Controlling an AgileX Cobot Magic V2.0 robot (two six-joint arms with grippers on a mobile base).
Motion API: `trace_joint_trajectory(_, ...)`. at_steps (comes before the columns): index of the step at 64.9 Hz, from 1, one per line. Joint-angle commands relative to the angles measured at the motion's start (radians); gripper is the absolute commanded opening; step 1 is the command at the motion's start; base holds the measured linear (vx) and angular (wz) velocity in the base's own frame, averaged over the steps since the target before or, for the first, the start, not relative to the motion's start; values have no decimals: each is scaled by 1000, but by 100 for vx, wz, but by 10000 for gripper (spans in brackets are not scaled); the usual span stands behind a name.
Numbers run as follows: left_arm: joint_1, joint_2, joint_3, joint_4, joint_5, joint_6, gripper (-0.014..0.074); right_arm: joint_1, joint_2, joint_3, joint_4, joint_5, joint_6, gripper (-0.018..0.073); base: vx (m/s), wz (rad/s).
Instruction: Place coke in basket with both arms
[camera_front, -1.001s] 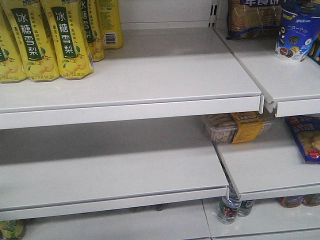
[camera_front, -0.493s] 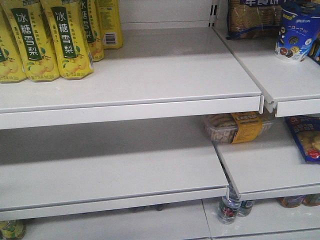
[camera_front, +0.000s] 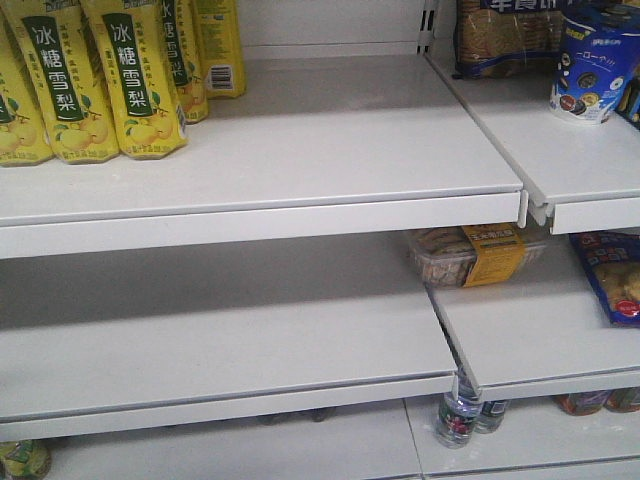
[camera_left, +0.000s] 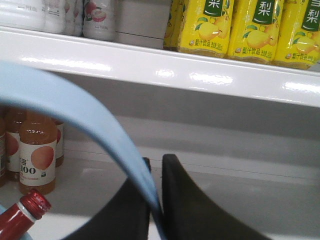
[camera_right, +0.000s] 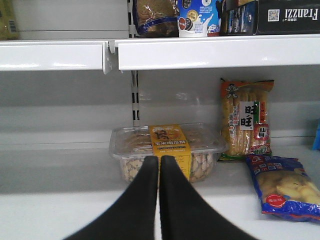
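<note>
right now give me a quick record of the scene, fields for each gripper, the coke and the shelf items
left gripper: fingers shut on the basket handle, a light-blue band
right gripper: fingers shut, holding nothing
coke: red-capped bottle at lower left of the left wrist view
ahead of right gripper: clear snack tray with yellow label
upper shelf: yellow drink bottles
</note>
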Motion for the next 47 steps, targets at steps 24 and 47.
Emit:
trace_joint_trajectory(24, -2, -24, 3, 53, -165, 42, -5, -7, -13, 18, -2, -74, 2, -5, 0, 0)
trace_joint_trajectory(47, -2, -24, 3, 53, -165, 42, -5, -7, -13, 18, -2, -74, 2, -5, 0, 0)
